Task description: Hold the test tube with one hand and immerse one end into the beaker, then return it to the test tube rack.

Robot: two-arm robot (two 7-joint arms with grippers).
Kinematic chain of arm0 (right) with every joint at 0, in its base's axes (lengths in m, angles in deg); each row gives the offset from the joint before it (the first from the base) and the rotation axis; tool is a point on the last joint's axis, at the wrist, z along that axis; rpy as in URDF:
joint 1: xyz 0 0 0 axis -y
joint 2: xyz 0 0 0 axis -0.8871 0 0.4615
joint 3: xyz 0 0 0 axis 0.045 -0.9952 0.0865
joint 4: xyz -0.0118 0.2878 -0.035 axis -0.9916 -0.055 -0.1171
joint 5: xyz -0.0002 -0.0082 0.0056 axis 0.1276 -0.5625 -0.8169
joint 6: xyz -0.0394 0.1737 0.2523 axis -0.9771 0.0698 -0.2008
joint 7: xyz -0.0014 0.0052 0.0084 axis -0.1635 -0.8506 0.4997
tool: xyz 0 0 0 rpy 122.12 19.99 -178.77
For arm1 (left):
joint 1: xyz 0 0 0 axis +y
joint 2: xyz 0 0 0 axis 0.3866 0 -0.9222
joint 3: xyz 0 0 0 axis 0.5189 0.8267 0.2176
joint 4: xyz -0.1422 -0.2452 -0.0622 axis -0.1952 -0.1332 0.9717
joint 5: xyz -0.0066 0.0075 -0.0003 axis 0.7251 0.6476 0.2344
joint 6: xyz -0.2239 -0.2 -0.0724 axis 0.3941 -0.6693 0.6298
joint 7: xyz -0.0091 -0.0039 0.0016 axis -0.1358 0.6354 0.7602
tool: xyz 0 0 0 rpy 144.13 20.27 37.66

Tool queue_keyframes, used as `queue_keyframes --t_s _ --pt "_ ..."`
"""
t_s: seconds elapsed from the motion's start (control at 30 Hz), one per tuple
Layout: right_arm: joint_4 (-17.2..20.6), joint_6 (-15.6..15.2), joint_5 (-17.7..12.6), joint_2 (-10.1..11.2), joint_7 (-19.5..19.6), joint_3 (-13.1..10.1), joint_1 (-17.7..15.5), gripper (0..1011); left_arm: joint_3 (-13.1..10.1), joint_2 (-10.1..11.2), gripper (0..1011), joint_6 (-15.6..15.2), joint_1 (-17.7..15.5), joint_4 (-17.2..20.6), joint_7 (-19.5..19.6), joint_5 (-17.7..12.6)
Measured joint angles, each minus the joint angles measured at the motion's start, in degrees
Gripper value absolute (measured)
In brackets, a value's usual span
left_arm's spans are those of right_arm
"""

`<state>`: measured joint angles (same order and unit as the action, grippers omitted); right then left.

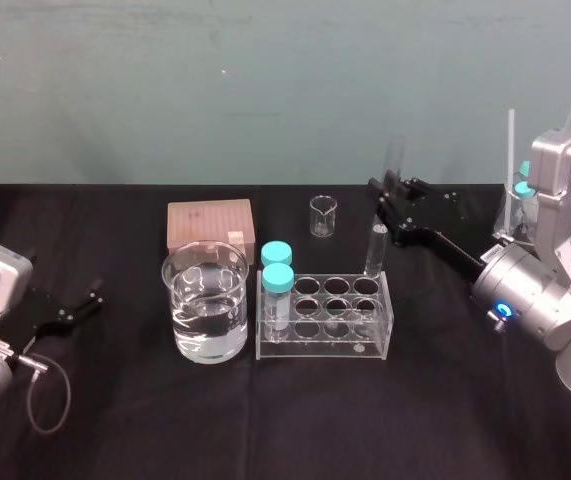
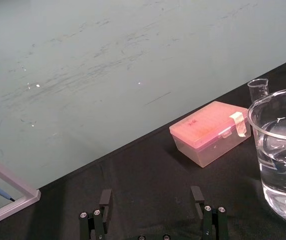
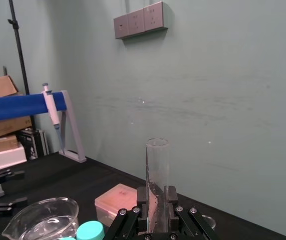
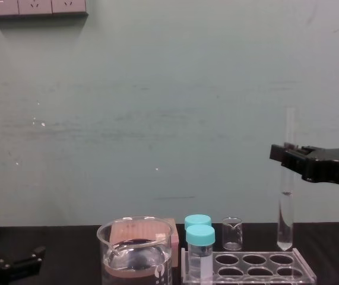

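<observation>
1. Your right gripper (image 1: pixel 386 203), black and two-fingered on a silver wrist, sits right of centre in the head view. It is closed narrow on the long, thin, clear glass test tube (image 4: pixel 287 214), gripping above mid-height with the open mouth up.
2. The tube hangs upright at the right of the chest view. Its rounded bottom is just above the rear right corner of the low, clear acrylic test tube rack (image 1: pixel 325 351), not in a hole.
3. Treat the tube as light, stiff, smooth and brittle. It would likely slide in a loose pinch and crack under a hard one or a knock on a rim. The high hold leaves the lower end free for dipping.
4. A faint line crosses the tube's lower part, and you cannot tell whether it is liquid.
5. The large, wide, clear glass beaker (image 1: pixel 205 300) with a spout, left of centre, is about half full of clear liquid.
6. The rack holds two short clear vials with teal caps (image 1: pixel 278 285) in its left holes, and the holes to their right are free. Behind stand a tiny clear beaker (image 1: pixel 323 215), seemingly empty, and a closed pink plastic box (image 1: pixel 210 225).
7. Your left gripper (image 1: pixel 83 303), at the left edge, is spread wide and holds nothing, well apart from the beaker.
</observation>
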<state>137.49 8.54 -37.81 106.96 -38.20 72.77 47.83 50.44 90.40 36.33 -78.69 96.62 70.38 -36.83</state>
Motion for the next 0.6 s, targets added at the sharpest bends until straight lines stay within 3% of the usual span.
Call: queue_keyframes --t_s 0.6 --pt "-3.3 1.3 1.7 -0.8 -0.6 1.0 0.9 227 0.0 0.0 1000 0.0 0.0 0.0 0.0 0.0"
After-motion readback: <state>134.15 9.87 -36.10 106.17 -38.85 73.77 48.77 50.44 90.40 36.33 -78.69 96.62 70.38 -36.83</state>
